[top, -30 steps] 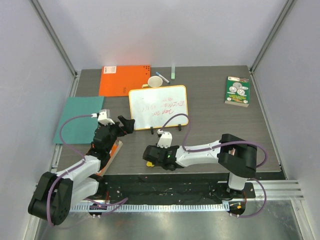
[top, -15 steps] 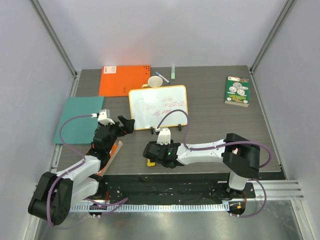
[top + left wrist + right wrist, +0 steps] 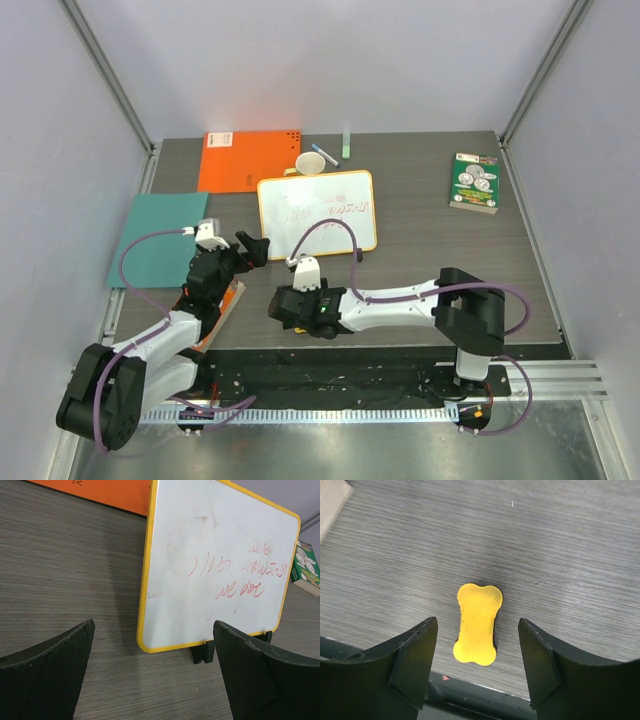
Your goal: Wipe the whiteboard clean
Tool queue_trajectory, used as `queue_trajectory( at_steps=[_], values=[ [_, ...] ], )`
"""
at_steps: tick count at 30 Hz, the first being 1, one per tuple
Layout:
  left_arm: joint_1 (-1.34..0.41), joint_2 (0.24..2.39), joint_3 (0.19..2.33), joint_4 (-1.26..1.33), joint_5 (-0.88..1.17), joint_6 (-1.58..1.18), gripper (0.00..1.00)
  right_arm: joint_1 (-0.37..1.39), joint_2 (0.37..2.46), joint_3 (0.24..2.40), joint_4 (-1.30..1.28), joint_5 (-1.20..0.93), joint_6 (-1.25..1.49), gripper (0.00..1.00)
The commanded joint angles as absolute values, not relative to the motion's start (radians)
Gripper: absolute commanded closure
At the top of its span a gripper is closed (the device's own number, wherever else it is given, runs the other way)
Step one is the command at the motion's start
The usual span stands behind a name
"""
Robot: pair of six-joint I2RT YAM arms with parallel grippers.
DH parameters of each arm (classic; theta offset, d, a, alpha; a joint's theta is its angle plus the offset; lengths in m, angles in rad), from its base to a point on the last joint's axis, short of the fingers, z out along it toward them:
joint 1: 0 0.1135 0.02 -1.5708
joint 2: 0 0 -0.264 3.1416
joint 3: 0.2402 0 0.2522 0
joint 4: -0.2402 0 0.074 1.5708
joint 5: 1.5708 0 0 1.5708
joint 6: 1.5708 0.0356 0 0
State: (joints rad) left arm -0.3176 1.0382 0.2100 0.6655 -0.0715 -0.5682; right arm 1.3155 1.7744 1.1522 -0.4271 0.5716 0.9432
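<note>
Whiteboard (image 3: pixel 215 565), light, stiff, likely tippy on its feet, stands just ahead of the empty, wide-open left gripper (image 3: pixel 154 625); right gripper (image 3: pixel 476 630), jaws apart, straddles the untouched yellow eraser (image 3: pixel 479 605), best pinched at its waist

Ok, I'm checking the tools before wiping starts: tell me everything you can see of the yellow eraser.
The yellow eraser is a small bone-shaped block, lobed at both ends with a narrower waist. Its top looks smooth and matte; a dark layer shows beneath along one long side. It lies flat on the grey wood-grain table, close to the near edge. It sits between the open jaws of the right gripper, which stand clear on both sides; only the table touches it.
</note>
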Motion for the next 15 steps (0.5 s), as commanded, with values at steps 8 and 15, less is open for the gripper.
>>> queue_trajectory(
  at_steps=[8, 15],
  values=[
    [-0.311, 1.031, 0.218, 0.700, -0.098, -0.568, 0.00, 1.315, 1.845, 1.189, -0.426, 0.545, 0.940, 0.43],
    [-0.314, 1.025, 0.213, 0.692, -0.101, -0.568, 0.00, 1.315, 1.881, 1.203, -0.426, 0.531, 0.943, 0.51]
  ],
)
